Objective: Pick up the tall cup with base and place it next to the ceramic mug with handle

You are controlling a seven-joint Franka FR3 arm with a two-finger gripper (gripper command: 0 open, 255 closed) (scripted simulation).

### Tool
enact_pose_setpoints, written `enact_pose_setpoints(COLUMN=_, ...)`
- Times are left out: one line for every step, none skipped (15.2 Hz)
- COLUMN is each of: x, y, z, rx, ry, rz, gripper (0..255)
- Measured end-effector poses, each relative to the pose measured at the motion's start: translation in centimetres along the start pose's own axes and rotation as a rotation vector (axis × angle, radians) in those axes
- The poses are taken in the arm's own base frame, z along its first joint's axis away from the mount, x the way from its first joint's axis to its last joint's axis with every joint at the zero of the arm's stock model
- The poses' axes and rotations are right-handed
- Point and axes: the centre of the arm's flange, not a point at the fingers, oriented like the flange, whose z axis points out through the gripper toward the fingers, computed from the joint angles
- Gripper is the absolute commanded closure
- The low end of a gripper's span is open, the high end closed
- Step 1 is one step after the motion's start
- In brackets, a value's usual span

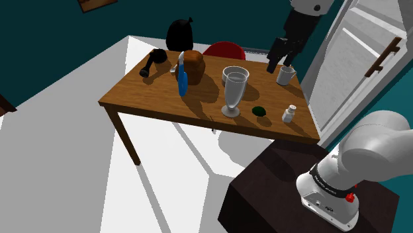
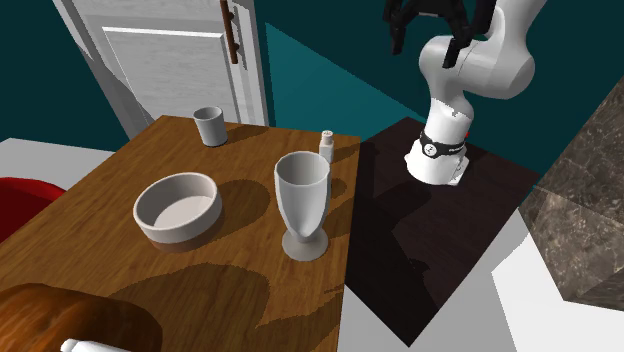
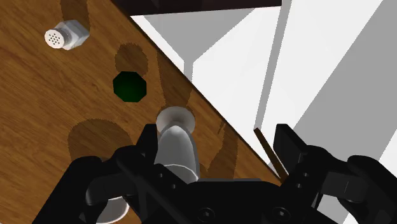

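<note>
The jaws stand apart with nothing between them; the gripper [image 3: 216, 149] hangs high over the table [image 1: 152, 99], and in the wrist view the tall cup [image 3: 178, 145] shows far below, close by one finger [image 3: 147, 141] but untouched; in the shoulder view the gripper [image 1: 278, 63] appears near the mug [image 1: 285, 76], but it is more nearly over the cup.

The tall cup [image 1: 234, 90] stands upright on its round foot near the table edge that faces the stand [image 1: 278, 192]; a small dark green disc [image 1: 259, 111] lies just beside that foot, and a pale shaker [image 1: 289, 114] sits a little further along the same edge; the mug stands well apart from the cup, towards the corner by the white door [image 1: 370, 46]; in the second exterior view a shallow bowl [image 2: 178, 207] sits near the cup [image 2: 303, 200] on the side away from the stand.

By my reading the cup will be stiff and smooth, so likely slippery under the pads, and it looks breakable; it is tall on a narrow foot, hence probably top-heavy and quick to tip if nudged at the rim; the wide mouth looks a poor place to pinch; the better hold seems to be across the lower body where it tapers towards the stem, squarely and gently, lifting straight up; the disc beside the foot leaves little room on that side.
</note>
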Motion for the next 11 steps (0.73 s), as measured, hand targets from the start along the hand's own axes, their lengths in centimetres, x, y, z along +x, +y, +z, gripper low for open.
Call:
enact_pose_setpoints(x=0.0, y=0.0, z=0.0, rx=0.000, ry=0.000, rz=0.000, gripper=0)
enact_pose_setpoints(x=0.5, y=0.0, z=0.4, rx=-0.001, ry=0.000, rz=-0.004, gripper=0)
enact_pose_setpoints(x=1.3, y=0.2, z=1.0, rx=-0.003, ry=0.000, rz=-0.009, gripper=0)
enact_pose_setpoints(x=2.0, y=0.1, z=1.6, rx=-0.004, ry=0.001, rz=-0.016, gripper=0)
enact_pose_setpoints(x=2.8, y=0.2, z=2.7, rx=-0.006, ry=0.001, rz=-0.023, gripper=0)
enact_pose_setpoints(x=3.8, y=0.4, z=3.4, rx=-0.008, ry=0.003, rz=-0.030, gripper=0)
enact_pose_setpoints(x=4.8, y=0.5, z=4.2, rx=-0.010, ry=0.004, rz=-0.037, gripper=0)
enact_pose_setpoints(x=5.9, y=0.5, z=5.3, rx=-0.012, ry=0.004, rz=-0.045, gripper=0)
enact_pose_setpoints(x=6.8, y=0.6, z=6.3, rx=-0.015, ry=0.005, rz=-0.052, gripper=0)
enact_pose_setpoints(x=7.7, y=0.5, z=7.2, rx=-0.017, ry=0.007, rz=-0.060, gripper=0)
enact_pose_setpoints(x=8.7, y=0.6, z=7.9, rx=-0.019, ry=0.008, rz=-0.067, gripper=0)
